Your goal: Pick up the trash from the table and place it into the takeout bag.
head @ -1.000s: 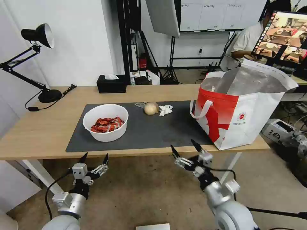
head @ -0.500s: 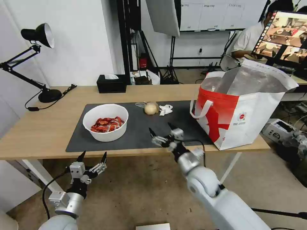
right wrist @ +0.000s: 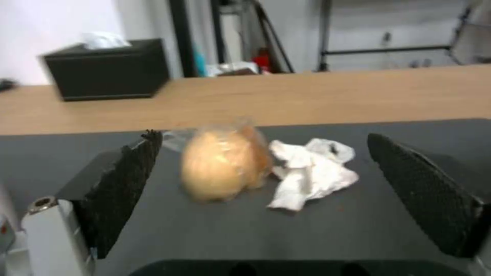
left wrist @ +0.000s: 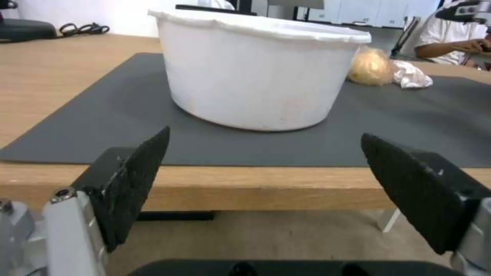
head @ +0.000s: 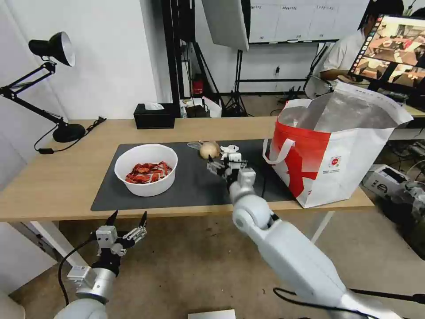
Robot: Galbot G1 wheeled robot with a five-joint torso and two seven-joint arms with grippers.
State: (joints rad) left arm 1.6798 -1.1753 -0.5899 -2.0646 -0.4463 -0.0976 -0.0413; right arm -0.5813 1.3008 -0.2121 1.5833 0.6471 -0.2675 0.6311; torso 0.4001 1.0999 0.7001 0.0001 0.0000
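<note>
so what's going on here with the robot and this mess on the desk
The robot is clearing trash into the takeout bag, which stands open at the table's right end. Its right pincer is open over the dark mat, lined up on the wrapped beige ball and the crumpled tissue beside it, touching neither. The left pincer hangs open just in front of the table's front edge, facing the white bowl of red shells. Nothing is gripped.
</note>
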